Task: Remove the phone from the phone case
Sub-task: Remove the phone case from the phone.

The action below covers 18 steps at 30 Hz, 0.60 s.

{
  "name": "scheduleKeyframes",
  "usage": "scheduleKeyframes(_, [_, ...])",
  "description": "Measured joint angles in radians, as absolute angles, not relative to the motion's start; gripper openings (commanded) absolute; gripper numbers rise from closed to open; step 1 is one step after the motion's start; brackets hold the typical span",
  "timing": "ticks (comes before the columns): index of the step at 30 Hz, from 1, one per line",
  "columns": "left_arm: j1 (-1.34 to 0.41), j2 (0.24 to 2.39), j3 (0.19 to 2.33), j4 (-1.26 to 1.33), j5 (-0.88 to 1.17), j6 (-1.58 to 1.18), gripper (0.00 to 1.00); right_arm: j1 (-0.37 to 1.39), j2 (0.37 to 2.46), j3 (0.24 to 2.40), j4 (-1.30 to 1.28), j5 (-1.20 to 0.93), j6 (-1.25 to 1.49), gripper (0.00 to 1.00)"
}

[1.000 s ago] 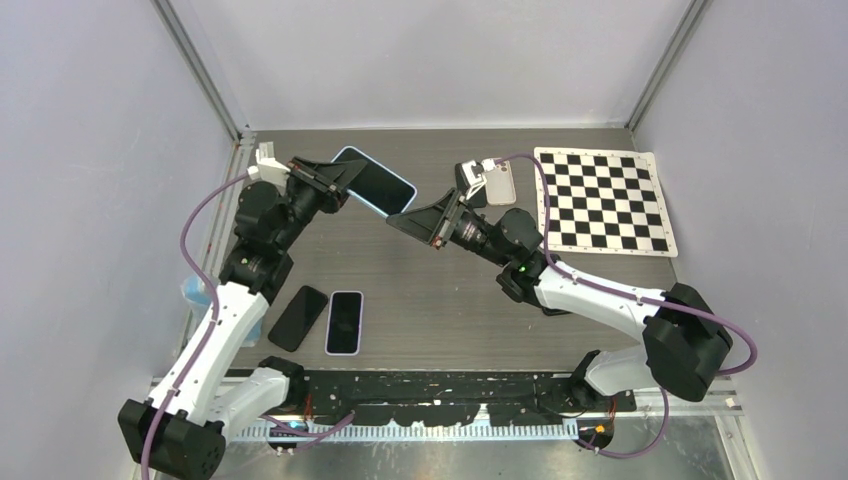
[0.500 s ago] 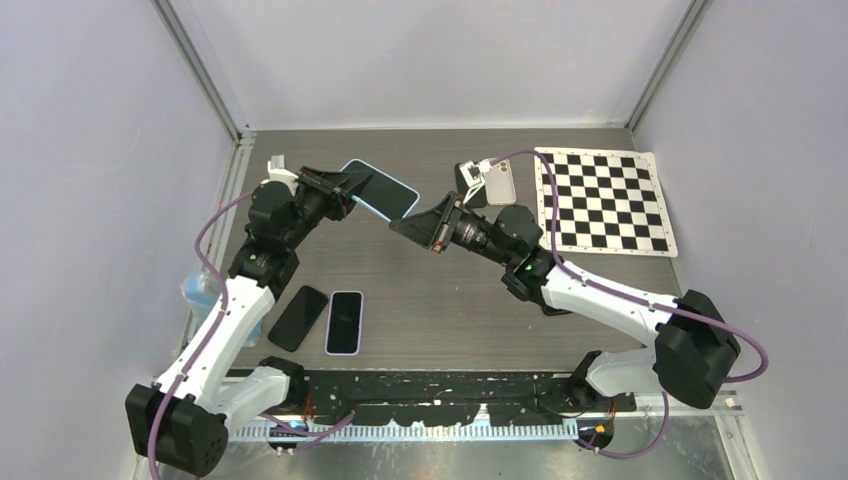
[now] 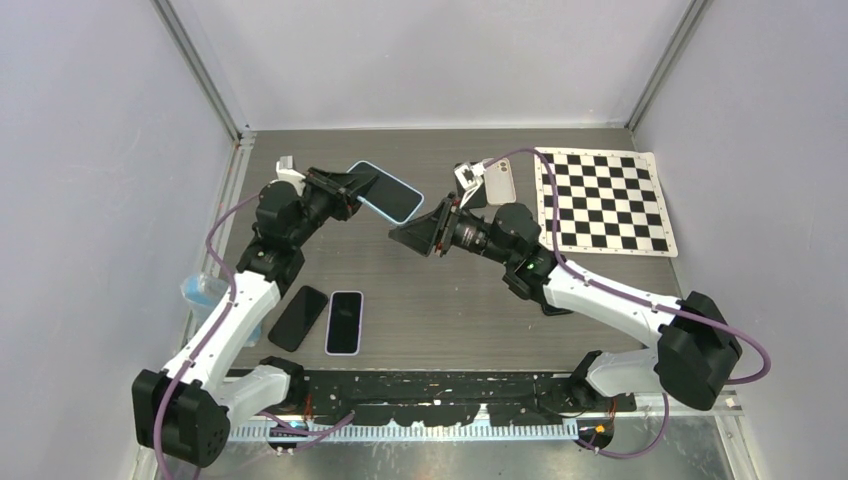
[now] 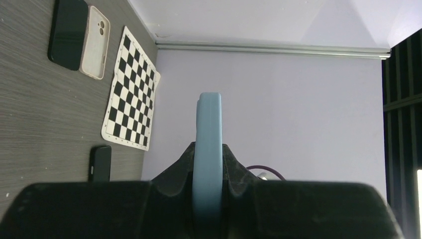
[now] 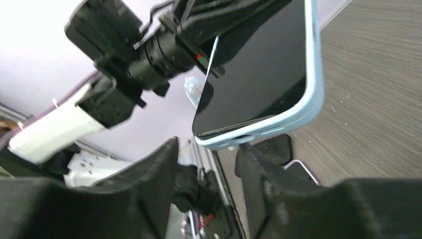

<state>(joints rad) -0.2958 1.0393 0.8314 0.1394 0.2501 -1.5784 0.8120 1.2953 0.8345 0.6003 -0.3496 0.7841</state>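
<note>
A black phone in a light blue case (image 3: 385, 192) is held in the air above the table's back left. My left gripper (image 3: 350, 188) is shut on the case's edge; in the left wrist view the case (image 4: 207, 149) stands edge-on between my fingers. My right gripper (image 3: 405, 233) is open, just right of and below the phone's free end. In the right wrist view the phone (image 5: 259, 69) hangs just above the gap between my open fingers (image 5: 149, 179), its bottom edge with ports facing me.
Two phones (image 3: 299, 317) (image 3: 345, 321) lie on the table at the front left. A white case (image 3: 500, 182) and a dark phone lie at the back, left of a checkerboard mat (image 3: 603, 200). A bluish object (image 3: 196, 290) sits at the left edge.
My left gripper has carried the phone a little right and down. My right gripper has moved slightly down and opened wider.
</note>
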Motion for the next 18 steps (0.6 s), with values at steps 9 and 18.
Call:
scheduleKeyframes(9, [-0.294,1.022,0.849,0.122,0.283,-1.342,0.00,0.804,1.195,0.781,0.522,-0.368,0.808,0.83])
scheduleKeyframes(18, [-0.262,1.128,1.044,0.061,0.631,-1.074,0.00,0.747,1.075,0.770,0.398,-0.362,0.884,0.73])
